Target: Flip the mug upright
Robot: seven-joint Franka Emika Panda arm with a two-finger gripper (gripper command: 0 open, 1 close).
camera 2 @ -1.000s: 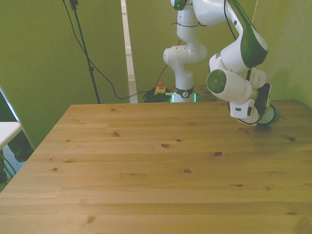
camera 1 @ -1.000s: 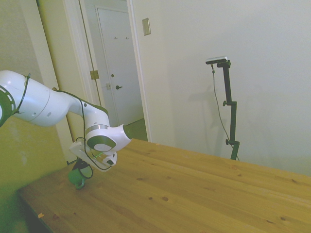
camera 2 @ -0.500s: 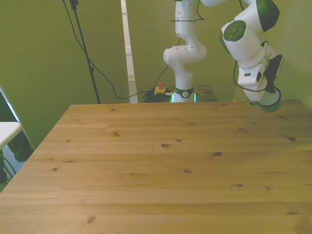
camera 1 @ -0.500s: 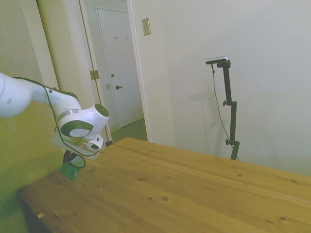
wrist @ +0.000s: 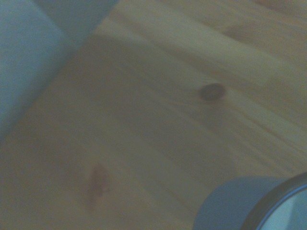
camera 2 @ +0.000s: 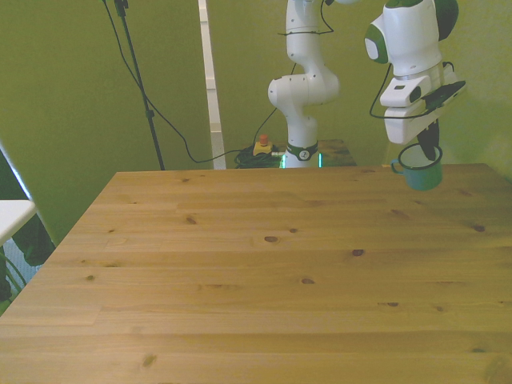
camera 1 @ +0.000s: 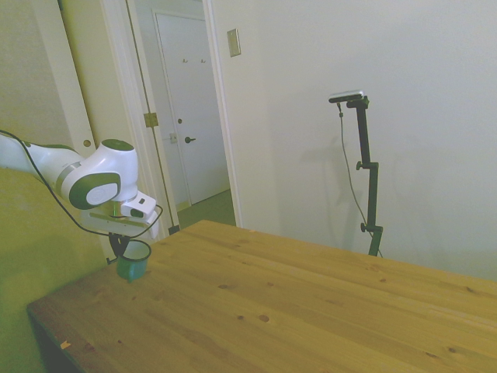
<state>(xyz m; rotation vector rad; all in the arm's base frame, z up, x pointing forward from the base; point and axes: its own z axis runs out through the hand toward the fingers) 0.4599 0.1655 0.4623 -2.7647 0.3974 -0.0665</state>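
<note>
Pale walls and a white door (camera 1: 190, 109) are standing behind the wooden table (camera 1: 311, 311) in the side view, and a light switch plate (camera 1: 234, 42) is sitting on the wall beside the door frame. Across the table in the front view, a yellow-green wall is filling the background, with a black cable (camera 2: 160, 112) trailing down it toward the floor.

A white robot arm (camera 1: 93, 179) is reaching in over the table's left end in the side view; in the front view the arm (camera 2: 408, 48) is hanging over the far right corner. Its gripper (camera 1: 124, 247) is pointing down at a slight tilt, and the gripper (camera 2: 430, 152) is clamping the rim of the mug (camera 2: 420, 170), with one finger appearing to sit inside the cup. The mug (camera 1: 133, 260) is hanging upright with its mouth facing up, and its white inside is showing. Its small handle (camera 2: 396, 166) is pointing toward the front view's left. The mug's base is hanging clear above the wood.

Up close from the wrist, blurred wood grain with a dark knot (wrist: 212, 91) is filling most of the picture, and a curved piece of the mug (wrist: 259, 206) is showing at the edge, out of focus.
</note>
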